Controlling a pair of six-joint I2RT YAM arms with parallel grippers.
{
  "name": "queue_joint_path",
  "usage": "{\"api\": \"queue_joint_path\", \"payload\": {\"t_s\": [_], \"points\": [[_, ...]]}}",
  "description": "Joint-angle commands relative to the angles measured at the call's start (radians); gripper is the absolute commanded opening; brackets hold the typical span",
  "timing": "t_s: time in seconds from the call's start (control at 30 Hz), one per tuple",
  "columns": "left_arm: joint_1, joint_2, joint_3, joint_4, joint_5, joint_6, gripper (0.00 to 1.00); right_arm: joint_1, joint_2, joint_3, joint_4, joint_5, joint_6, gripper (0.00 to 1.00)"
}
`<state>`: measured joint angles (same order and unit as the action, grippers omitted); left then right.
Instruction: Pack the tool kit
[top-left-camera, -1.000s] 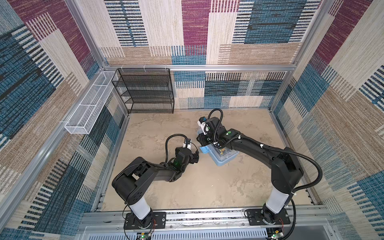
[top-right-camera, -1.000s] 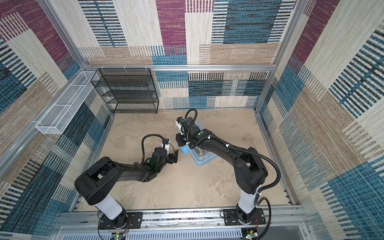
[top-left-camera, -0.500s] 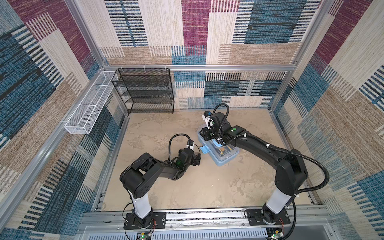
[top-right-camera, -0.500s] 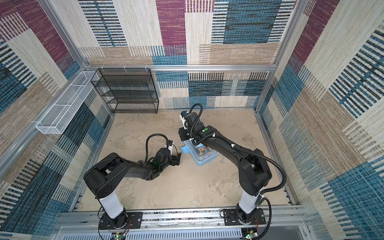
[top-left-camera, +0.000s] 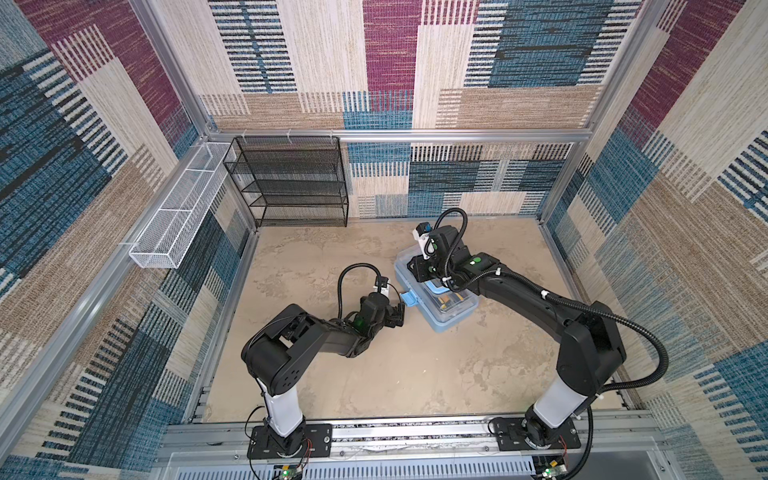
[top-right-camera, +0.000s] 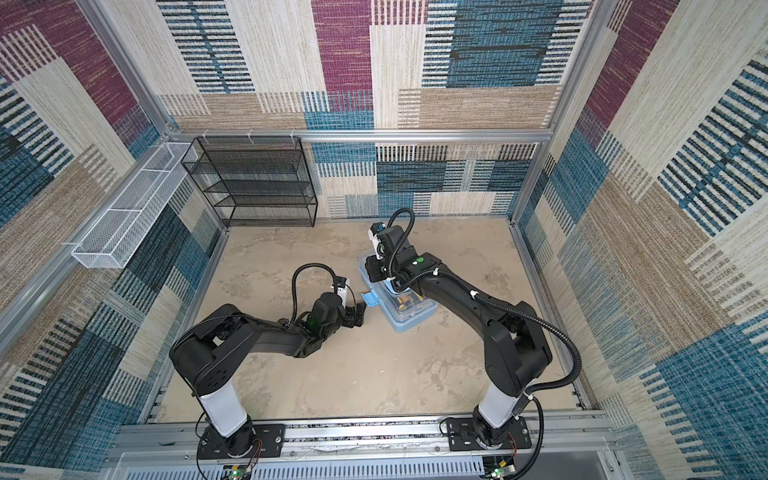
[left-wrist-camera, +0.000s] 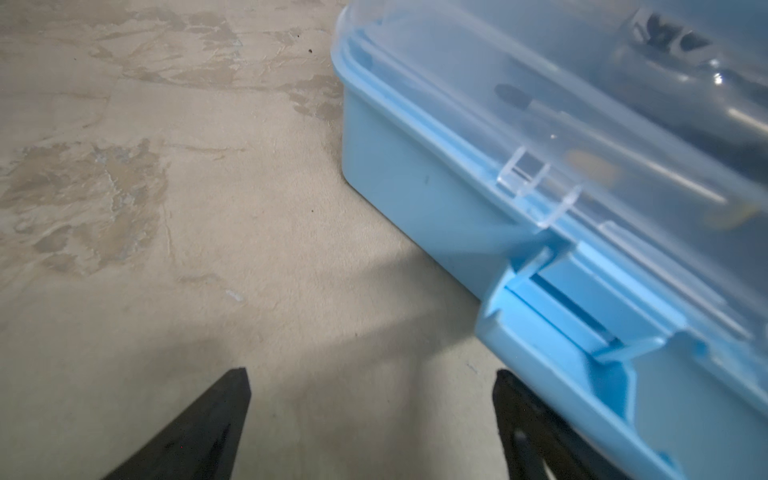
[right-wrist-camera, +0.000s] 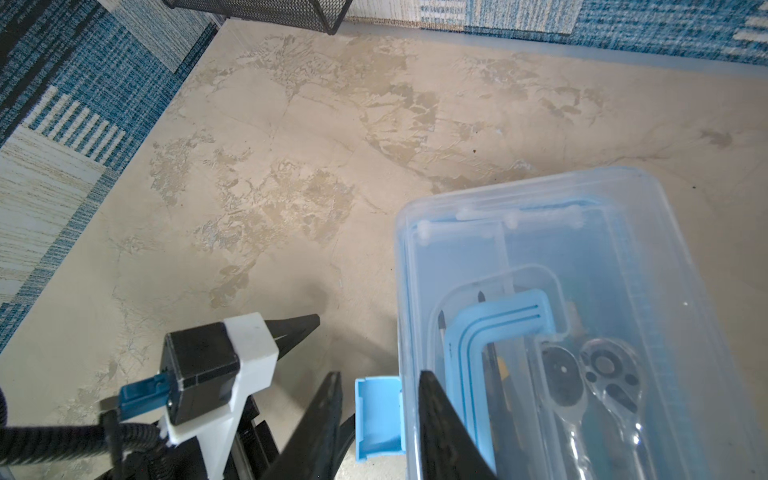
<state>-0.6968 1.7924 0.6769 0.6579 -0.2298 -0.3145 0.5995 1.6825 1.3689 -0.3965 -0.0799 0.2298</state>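
Left wrist view: hovering at the latch (left-wrist-camera: 540, 374)
Holding left claw (left-wrist-camera: 370, 371) wide, empty, just beside box (left-wrist-camera: 415, 195) sitting mid-table (top-left-camera: 374, 374), lid (right-wrist-camera: 561, 232) on, ratchets (right-wrist-camera: 606, 370) showing through; hanging right claw (right-wrist-camera: 377, 373) over lid edge, narrowly parted, clamping nothing.

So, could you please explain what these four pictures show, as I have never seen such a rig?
Two black robot arms are bolted beside a beige table, each ending in a two-fingered gripper. Both top views look down from overhead; the other two come from wrist cameras. On the table sits a light-blue tool box, clear lid down, ratchets showing through, its latch sticking out sideways. The left gripper is open beside the latch, holding nothing. The right gripper hangs over the lid's edge, jaws apart, apparently gripping nothing. A black rack stands at the back; a white basket hangs on the left wall.
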Motion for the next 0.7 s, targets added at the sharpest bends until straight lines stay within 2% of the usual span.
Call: {"api": "queue_joint_path", "payload": {"t_s": [0.0,0.67], "points": [[0.001,-0.024,0.0,0.03,-0.008,0.002,0.94,-0.004,-0.013,-0.007,0.021,-0.005,0.008,0.34],[0.0,-0.075,0.014,-0.024,-0.013,0.01,0.95,-0.018,-0.032,-0.056,0.033,0.0,0.017,0.34]]}}
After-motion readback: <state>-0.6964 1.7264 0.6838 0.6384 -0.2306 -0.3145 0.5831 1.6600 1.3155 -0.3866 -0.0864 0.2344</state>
